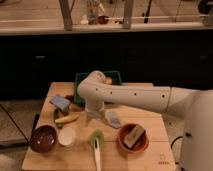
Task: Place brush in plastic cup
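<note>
My arm reaches in from the right over the wooden table (55, 160). The gripper (95, 116) hangs pointing down just behind the plastic cup (96, 136) — it is open. The brush (97, 157) has its white handle running from the cup toward the table's front edge; its bristle end I cannot make out. A white cup (67, 136) and brown bowl (42, 138) stand to the cup's left — an orange bowl (133, 140) to its right.
</note>
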Available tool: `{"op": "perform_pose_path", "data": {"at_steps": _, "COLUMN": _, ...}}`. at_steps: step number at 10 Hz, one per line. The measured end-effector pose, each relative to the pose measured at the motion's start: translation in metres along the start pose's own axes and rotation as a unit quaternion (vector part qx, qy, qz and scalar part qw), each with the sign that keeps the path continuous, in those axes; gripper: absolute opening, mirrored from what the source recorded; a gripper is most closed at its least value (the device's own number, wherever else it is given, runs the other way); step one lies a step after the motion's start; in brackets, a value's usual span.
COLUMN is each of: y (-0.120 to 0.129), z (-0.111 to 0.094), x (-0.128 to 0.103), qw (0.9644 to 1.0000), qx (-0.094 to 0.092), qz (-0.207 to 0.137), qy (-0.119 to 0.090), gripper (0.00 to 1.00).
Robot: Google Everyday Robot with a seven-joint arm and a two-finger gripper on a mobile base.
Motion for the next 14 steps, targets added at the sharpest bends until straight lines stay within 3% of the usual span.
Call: {"op": "perform_pose_path", "data": {"at_steps": 14, "y": -0.0010, "z": -0.0029, "x": 0.0056, "qw": 0.9999, "qx": 0.009, "qz": -0.010, "qy": -0.005, "gripper": 0.80}}
